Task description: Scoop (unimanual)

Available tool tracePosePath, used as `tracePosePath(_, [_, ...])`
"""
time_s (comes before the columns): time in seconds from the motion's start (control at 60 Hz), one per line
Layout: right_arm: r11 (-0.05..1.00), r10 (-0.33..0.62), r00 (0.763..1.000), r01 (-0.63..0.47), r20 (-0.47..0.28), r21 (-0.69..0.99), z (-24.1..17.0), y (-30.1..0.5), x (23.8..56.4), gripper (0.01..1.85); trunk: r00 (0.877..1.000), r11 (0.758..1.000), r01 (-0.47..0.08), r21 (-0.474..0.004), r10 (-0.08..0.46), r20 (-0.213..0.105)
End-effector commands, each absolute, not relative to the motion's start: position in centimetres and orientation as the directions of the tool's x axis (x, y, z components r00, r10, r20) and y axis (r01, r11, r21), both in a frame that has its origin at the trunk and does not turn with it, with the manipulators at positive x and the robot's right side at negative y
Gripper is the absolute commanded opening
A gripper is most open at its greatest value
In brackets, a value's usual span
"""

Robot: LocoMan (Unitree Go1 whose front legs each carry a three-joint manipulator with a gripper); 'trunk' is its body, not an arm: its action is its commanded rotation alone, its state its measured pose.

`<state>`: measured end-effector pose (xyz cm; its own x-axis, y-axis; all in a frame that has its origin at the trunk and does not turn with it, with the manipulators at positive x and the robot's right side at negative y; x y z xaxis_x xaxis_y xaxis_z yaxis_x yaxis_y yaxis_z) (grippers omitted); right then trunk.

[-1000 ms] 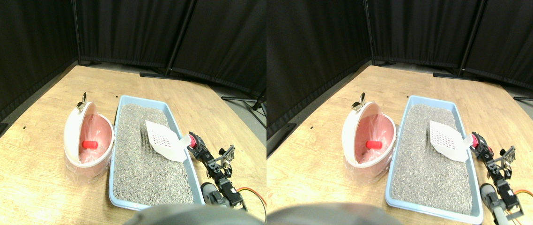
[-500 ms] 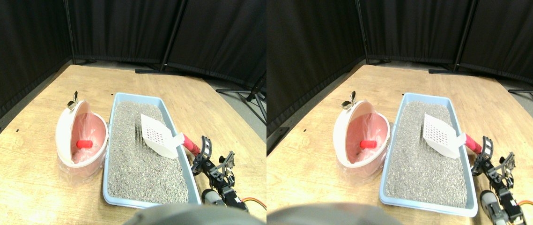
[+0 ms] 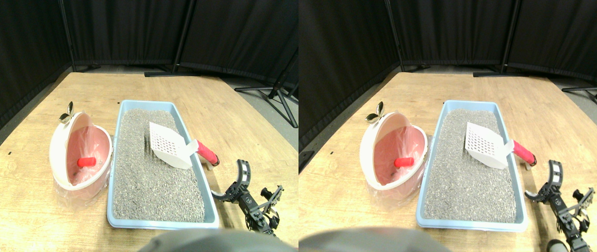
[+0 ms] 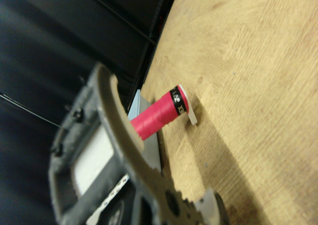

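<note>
The white slotted scoop (image 3: 166,146) lies on the grey litter in the blue tray (image 3: 118,137), its red wrapped handle (image 3: 206,153) sticking out over the tray's right rim. My right gripper (image 3: 231,182) stands open on the wood a little short of the handle's end, with nothing between its jaws. The wrist view shows the red handle (image 4: 158,114) ahead of the dark jaw frame, apart from it. Left of the tray sits a white and pink bin (image 3: 62,142) with its lid tipped up, and a red cylinder (image 3: 86,161) lies inside.
A metal clip (image 3: 66,111) sits on top of the bin's lid. Black curtains close off the back, and tripod legs (image 3: 272,94) stand on the floor beyond the platform's far right edge. Bare wood lies right of the tray around the gripper.
The gripper has let go of the red handle and drawn back toward the robot with its jaws spread. The scoop stays on the litter. The camera has shifted.
</note>
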<state>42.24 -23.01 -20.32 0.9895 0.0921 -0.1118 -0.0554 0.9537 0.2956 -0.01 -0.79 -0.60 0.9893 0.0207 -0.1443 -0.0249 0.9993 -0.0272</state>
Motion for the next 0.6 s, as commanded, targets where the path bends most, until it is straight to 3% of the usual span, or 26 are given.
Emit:
tracePosePath(0.017, [0.957,0.108,0.994,-0.106,0.007,0.270,-18.6,-22.7,42.1,0.53,0.991,0.998,-0.009,-0.056,0.001,-0.133])
tracePosePath(0.067, [0.962,0.104,0.994,-0.112,0.045,0.251,-18.3,-22.9,41.9,0.39,0.991,0.998,-0.009,-0.056,0.001,-0.133])
tracePosePath(0.083, [0.962,0.105,0.992,-0.119,0.072,0.247,-18.2,-23.0,41.8,0.26,0.991,0.998,-0.009,-0.056,0.001,-0.133])
tracePosePath(0.167, [0.964,0.109,0.985,-0.137,0.132,0.229,-18.1,-23.3,41.6,0.05,0.991,0.999,0.004,-0.053,-0.011,-0.132])
tracePosePath(0.4, [0.980,0.139,0.974,-0.161,0.180,0.119,-17.8,-23.7,40.9,0.05,0.991,0.998,0.024,-0.055,-0.031,-0.131])
tracePosePath(0.6, [0.988,0.150,0.981,-0.153,0.122,0.016,-17.8,-23.6,40.7,0.05,0.991,0.998,0.015,-0.059,-0.023,-0.131])
